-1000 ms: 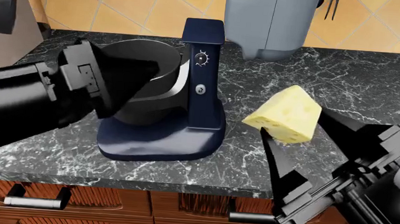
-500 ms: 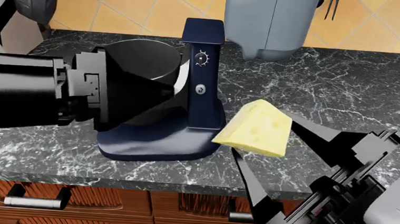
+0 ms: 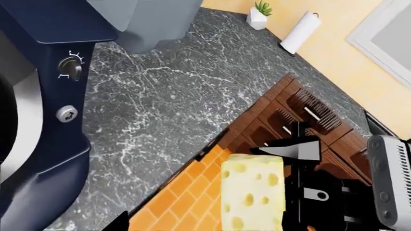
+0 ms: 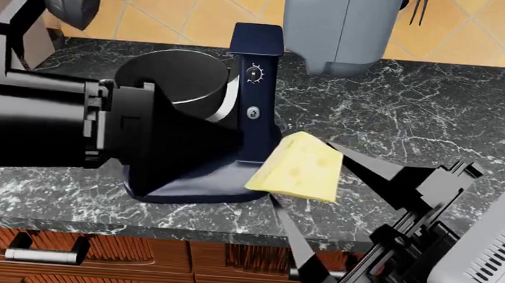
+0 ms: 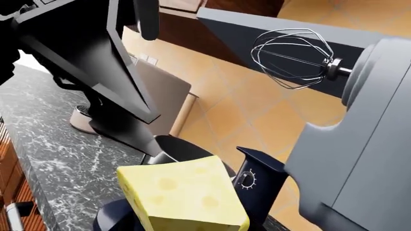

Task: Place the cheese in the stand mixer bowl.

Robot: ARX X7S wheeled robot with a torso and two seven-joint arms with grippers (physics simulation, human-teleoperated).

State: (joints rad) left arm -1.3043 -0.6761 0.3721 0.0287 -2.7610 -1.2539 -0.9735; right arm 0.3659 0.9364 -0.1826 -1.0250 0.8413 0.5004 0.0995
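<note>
While the right tool (image 4: 308,179) holds the cheese (image 4: 297,167) pinched between its two long black fingers, the pale-yellow holed wedge hangs in the air above the front part of the worktop (image 4: 414,113), just beside the navy column of the stand mixer (image 4: 254,95). From the head view the wedge overlaps the mixer's base at its right edge and is not inside anything; it sits lower and to the right of the stand mixer bowl (image 4: 181,76). One finger (image 4: 371,164) runs along the cheese's upper right side, the other comes up from below, near the cabinet front.

The dark grey bowl is mounted on the mixer's left side, and its open top shows as a dark disc behind the left arm. That arm reaches across in front of the bowl and covers much of it. The left tool (image 4: 190,140) ends in a black tapered shape pointing at the mixer column, its tip close to the cheese; I cannot tell from these views whether it is spread or closed, and nothing shows in it.

The stand mixer's light grey head is tilted up above the worktop in front of the orange tiled wall. In the right wrist view a wire whisk (image 5: 292,57) sticks out from this raised head, above the cheese (image 5: 183,197).
</note>
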